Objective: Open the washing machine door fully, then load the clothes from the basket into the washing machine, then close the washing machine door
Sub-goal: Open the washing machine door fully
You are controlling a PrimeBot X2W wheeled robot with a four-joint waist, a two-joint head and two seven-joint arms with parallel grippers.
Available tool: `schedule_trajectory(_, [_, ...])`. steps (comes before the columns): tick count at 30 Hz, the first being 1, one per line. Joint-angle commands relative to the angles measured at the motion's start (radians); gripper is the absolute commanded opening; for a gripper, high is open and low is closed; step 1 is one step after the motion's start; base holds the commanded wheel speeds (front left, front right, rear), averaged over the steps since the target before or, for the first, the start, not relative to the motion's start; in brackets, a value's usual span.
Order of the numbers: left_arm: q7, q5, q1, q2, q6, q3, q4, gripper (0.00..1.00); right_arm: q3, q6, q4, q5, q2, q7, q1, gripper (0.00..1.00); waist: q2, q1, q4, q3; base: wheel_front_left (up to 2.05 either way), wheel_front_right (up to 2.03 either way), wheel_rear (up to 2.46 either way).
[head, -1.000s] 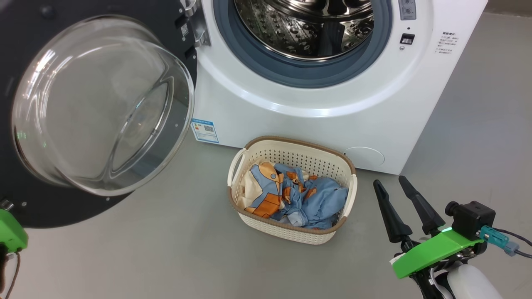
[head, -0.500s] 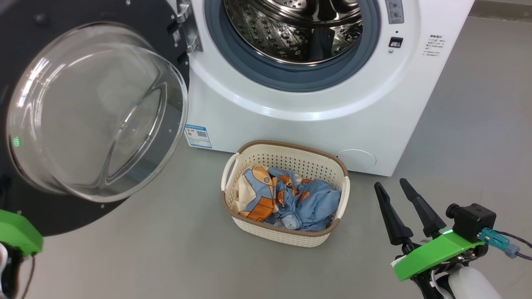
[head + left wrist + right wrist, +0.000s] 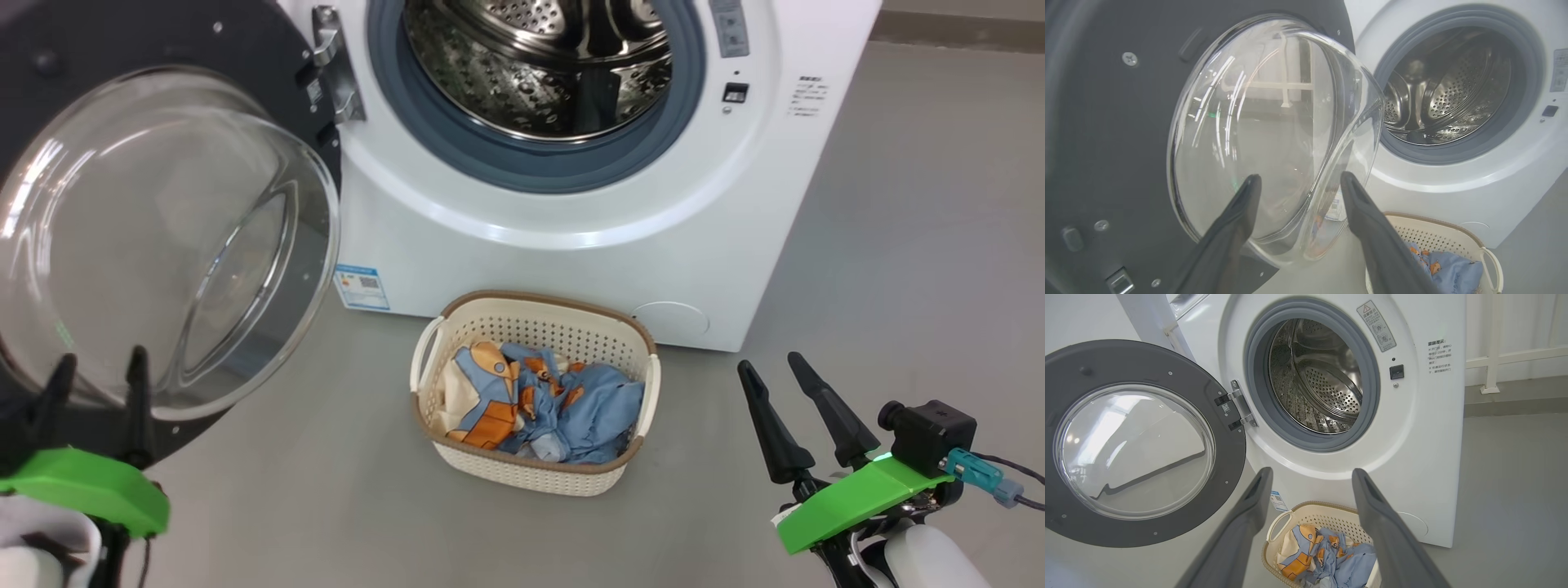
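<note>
Left pincer (image 3: 100,359) and right pincer (image 3: 770,363) both hang released and empty, with loading not yet begun.

On the grey floor the washing machine (image 3: 571,269) shows a bare steel drum (image 3: 531,90). The washing machine door (image 3: 188,49) stands swung wide at the robot's left, its glass bowl (image 3: 163,237) just beyond the left pincer's fingers. The basket (image 3: 547,300) sits on the floor just before the machine, between the two pincers and well apart from both. The clothes (image 3: 563,404) lie crumpled inside it, blue and cream with orange prints. They look soft, light and limp, likely to drape and trail, so pinch a raised fold near the heap's middle, deep enough to gather several layers. The light basket may slide or lift if cloth snags.
</note>
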Motion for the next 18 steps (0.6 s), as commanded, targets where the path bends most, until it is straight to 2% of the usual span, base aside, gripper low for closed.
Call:
schedule_trajectory(1, [0.001,0.009,-0.019,0.038,0.009,0.036,-0.038,1.0,0.023,0.002,-0.025,-0.003,-0.008,-0.012,0.002,1.0,0.0,0.0,-0.016,-0.012,0.0,0.0,0.0])
schedule_trajectory(8, [-0.009,0.031,0.055,0.005,0.045,0.004,-0.14,1.0,0.037,0.002,-0.029,0.002,-0.013,-0.012,0.009,1.0,0.0,0.0,-0.072,-0.034,0.0,0.0,0.0])
schedule_trajectory(18, [-0.059,0.032,0.116,-0.056,0.067,-0.031,-0.167,1.0,0.05,0.002,-0.032,-0.007,-0.034,-0.012,0.006,1.0,0.0,0.0,-0.152,-0.05,0.0,0.0,0.0])
